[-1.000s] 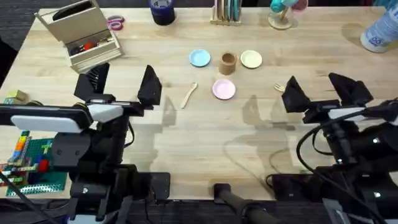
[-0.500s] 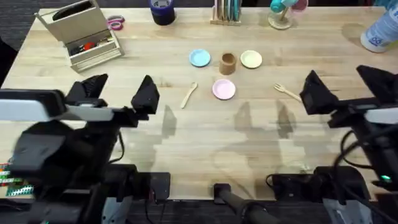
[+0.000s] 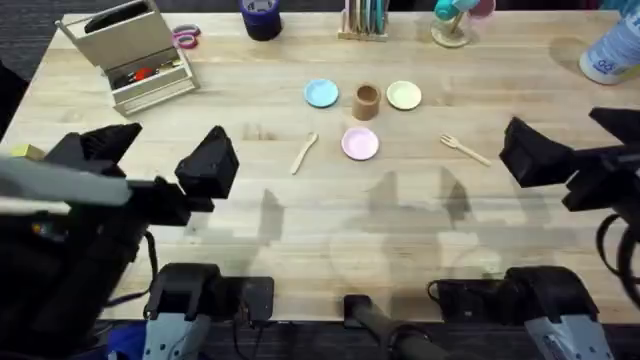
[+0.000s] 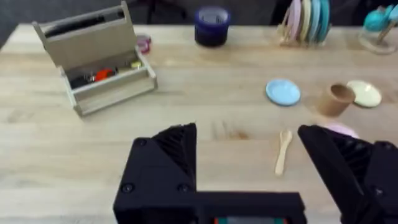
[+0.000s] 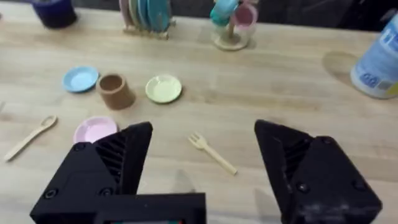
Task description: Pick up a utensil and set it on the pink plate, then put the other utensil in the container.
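Overhead, the left tool (image 3: 160, 160) and the right tool (image 3: 570, 140) hang raised over the near part of the bench (image 3: 300, 230), each with its fingers spread wide and holding nothing. Past them, the wooden spoon (image 3: 304, 153) lies flat just left of the pink plate (image 3: 360, 144), apart from it, and the wooden fork (image 3: 465, 150) lies on the plate's right, well apart from it. Farther back, the brown cup (image 3: 366, 101) stands upright between a light blue plate (image 3: 321, 94) and a pale yellow plate (image 3: 404, 96).
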### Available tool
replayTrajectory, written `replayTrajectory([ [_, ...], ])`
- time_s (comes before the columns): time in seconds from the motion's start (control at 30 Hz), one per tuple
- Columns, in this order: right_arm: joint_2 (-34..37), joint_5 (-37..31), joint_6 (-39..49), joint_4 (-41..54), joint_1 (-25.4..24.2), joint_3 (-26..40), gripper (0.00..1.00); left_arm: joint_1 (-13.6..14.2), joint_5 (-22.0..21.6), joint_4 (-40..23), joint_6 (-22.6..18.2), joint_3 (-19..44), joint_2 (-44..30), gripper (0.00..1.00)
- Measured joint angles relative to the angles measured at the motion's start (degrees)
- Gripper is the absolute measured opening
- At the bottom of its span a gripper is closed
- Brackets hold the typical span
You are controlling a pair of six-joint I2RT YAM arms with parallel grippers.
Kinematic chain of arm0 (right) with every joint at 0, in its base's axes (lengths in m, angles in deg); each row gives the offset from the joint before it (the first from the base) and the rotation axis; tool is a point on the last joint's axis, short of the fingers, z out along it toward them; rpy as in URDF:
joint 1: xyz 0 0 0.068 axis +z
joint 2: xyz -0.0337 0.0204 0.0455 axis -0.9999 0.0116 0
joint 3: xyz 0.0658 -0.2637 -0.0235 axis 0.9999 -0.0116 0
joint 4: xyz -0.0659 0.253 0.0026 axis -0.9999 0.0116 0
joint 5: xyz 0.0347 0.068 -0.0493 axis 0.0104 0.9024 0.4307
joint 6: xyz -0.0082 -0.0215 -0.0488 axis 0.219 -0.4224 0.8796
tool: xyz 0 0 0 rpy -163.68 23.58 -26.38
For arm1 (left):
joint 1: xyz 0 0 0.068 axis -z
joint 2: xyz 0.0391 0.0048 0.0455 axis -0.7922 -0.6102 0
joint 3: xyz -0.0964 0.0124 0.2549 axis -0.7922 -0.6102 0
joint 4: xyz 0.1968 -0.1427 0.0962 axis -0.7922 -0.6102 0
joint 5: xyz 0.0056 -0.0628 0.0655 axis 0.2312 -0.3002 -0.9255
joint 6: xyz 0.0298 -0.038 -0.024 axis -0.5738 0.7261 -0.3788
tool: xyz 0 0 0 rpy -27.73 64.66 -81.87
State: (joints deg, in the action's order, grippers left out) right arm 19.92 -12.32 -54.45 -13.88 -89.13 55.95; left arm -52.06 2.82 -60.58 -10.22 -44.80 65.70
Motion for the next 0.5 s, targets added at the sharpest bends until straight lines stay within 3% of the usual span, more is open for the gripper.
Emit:
replayTrajectory([
  [0.23,7.0,2.4,0.0,8.5,0.0,5.3,0.996,0.0,0.2,-8.8,-1.4,9.4,-14.6,0.994],
  [0.5,14.6,3.3,0.0,16.8,0.0,11.8,0.996,0.0,3.6,-16.0,-6.4,18.4,-29.6,0.993],
])
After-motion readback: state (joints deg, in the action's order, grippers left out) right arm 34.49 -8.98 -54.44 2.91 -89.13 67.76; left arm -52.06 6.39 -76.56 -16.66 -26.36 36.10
